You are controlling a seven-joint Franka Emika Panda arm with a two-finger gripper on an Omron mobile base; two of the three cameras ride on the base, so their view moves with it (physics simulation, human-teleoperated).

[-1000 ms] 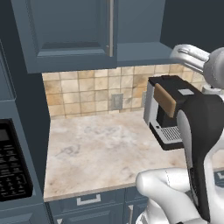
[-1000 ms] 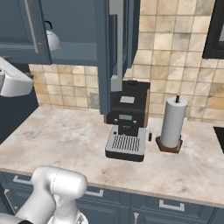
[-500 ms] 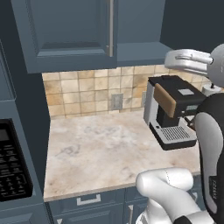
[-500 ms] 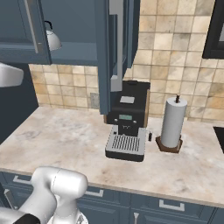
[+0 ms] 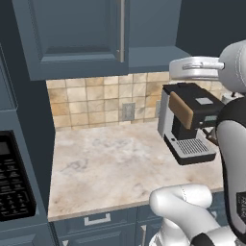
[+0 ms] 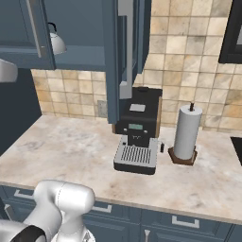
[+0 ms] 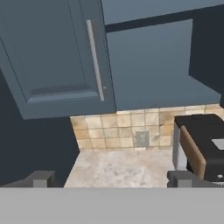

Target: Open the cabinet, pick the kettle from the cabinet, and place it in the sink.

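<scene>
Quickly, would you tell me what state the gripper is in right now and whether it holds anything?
Gripper: open, jaws wide apart, holding nothing; it faces the cabinet.

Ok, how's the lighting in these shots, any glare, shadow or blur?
Left base view: even light, sharp, soft shadow under the cabinet. Right base view: no glare, the kettle sits dim inside. Hand view: flat light, the gripper tips slightly soft.
</scene>
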